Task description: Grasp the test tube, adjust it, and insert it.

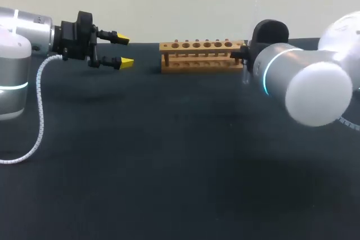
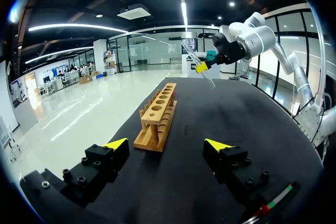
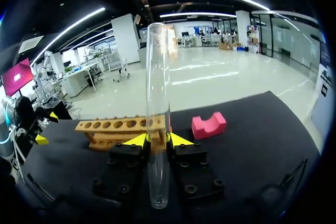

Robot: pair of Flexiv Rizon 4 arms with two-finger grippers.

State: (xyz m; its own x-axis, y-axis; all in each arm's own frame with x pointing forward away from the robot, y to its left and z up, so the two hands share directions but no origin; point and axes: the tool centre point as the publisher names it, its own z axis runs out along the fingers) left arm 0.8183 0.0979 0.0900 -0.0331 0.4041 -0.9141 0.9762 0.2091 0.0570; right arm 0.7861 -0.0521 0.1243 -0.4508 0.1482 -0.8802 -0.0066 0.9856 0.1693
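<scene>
Carefully bring the test tube (image 3: 158, 103) plumb over one hole of the rack (image 1: 201, 55) before lowering, keeping the fingers of the right gripper (image 3: 158, 141) pinched firm on its middle against slipping. Held now above the bench (image 1: 169, 167) just off the rack's right end, long axis near upright but leaning a little, rounded end down, mouth up. Left gripper (image 1: 125, 50) off the rack's other end, fingers spread, empty.
</scene>
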